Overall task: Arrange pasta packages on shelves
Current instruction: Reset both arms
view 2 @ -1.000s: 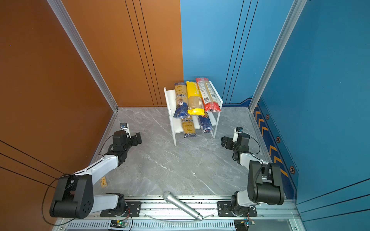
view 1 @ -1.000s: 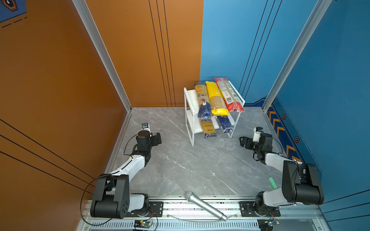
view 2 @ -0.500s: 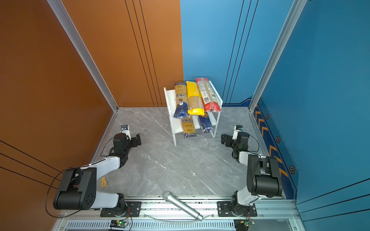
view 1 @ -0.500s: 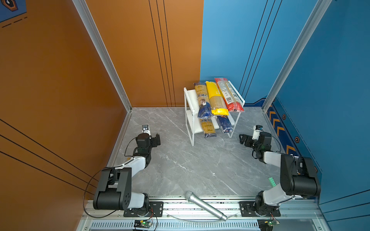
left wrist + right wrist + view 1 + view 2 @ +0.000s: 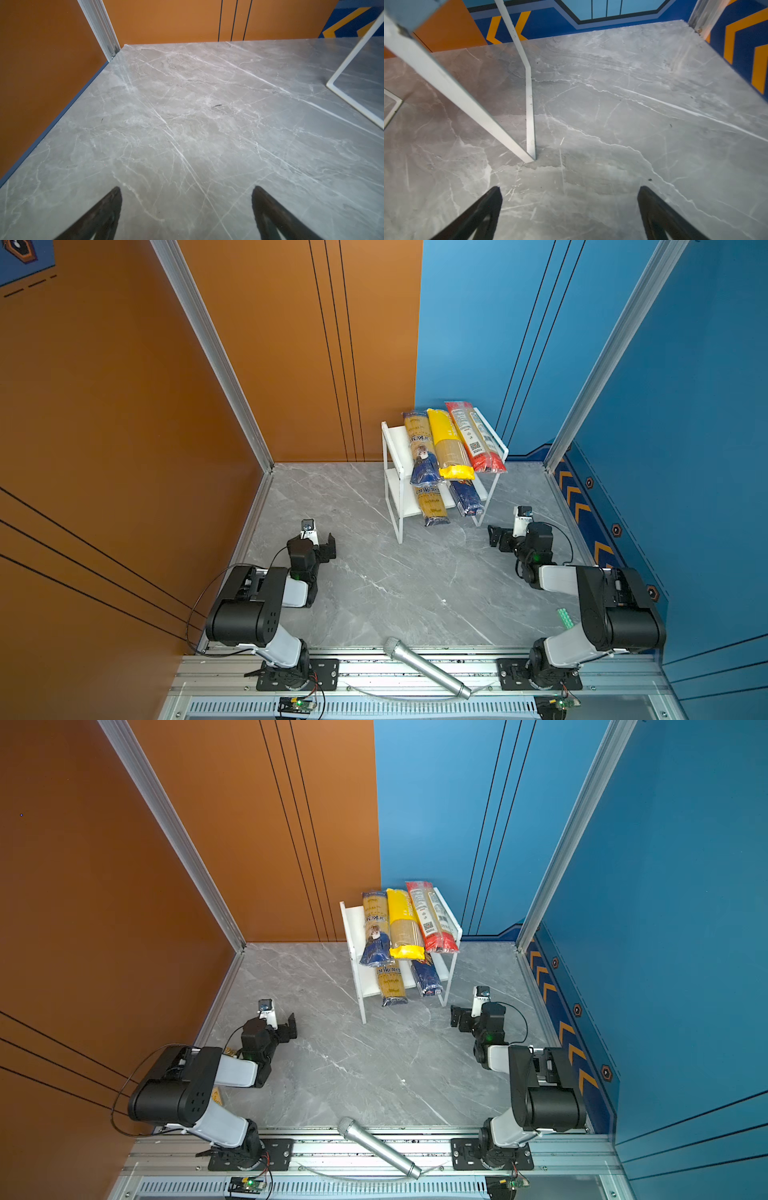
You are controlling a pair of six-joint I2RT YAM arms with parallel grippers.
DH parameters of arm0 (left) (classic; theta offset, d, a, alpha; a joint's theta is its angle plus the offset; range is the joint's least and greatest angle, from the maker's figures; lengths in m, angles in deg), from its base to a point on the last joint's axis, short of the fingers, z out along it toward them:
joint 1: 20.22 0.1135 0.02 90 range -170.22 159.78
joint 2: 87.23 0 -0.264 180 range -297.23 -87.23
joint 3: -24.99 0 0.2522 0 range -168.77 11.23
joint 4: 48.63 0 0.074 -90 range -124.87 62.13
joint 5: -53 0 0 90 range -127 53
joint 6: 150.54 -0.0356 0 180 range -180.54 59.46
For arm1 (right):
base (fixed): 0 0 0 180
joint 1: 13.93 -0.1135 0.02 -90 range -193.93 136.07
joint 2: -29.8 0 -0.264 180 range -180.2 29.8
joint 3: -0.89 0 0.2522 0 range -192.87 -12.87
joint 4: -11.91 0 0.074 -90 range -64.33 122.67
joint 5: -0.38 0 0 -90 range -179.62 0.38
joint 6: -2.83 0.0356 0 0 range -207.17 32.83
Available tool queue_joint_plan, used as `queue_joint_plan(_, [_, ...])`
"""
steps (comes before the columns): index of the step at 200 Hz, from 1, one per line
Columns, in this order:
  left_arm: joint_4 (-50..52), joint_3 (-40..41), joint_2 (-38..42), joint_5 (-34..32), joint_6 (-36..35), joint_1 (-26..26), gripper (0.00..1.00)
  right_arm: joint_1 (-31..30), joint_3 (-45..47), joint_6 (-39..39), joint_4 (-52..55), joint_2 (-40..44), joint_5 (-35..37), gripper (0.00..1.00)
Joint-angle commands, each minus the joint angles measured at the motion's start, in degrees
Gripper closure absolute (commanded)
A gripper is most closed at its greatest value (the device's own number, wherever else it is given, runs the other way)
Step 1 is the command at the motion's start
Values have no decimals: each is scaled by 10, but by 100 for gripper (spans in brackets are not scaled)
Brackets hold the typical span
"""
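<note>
Partly hidden: lower-tier ankara bag (image 5: 432, 506) and Barilla bag (image 5: 466, 498), under three top-tier bags (image 5: 449, 443) (blue-yellow, yellow, red). White shelves (image 5: 394, 445) sit upper centre in both top views. Jaws apart, nothing held: left gripper (image 5: 186, 189), right gripper (image 5: 569, 188).

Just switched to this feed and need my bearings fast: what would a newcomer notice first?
The white rack at the back stands out, with three bright pasta bags side by side on its top shelf and two more jutting from the lower shelf. A silver microphone lies slanted across the front rail. The left gripper and right gripper sit low at either side, open and empty.
</note>
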Motion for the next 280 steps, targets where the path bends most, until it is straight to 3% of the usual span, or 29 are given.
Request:
queue_joint_plan(1, [-40, -2, 1, -3, -12, -5, 2, -13, 24, -18, -83, 6, 48, 0])
queue_joint_plan(85, [59, -54, 0, -17, -16, -9, 2, -18, 37, -14, -119, -9, 73, 0])
queue_joint_plan(280, [63, -54, 2, -7, -3, 2, 2, -17, 34, -10, -113, -9, 84, 0])
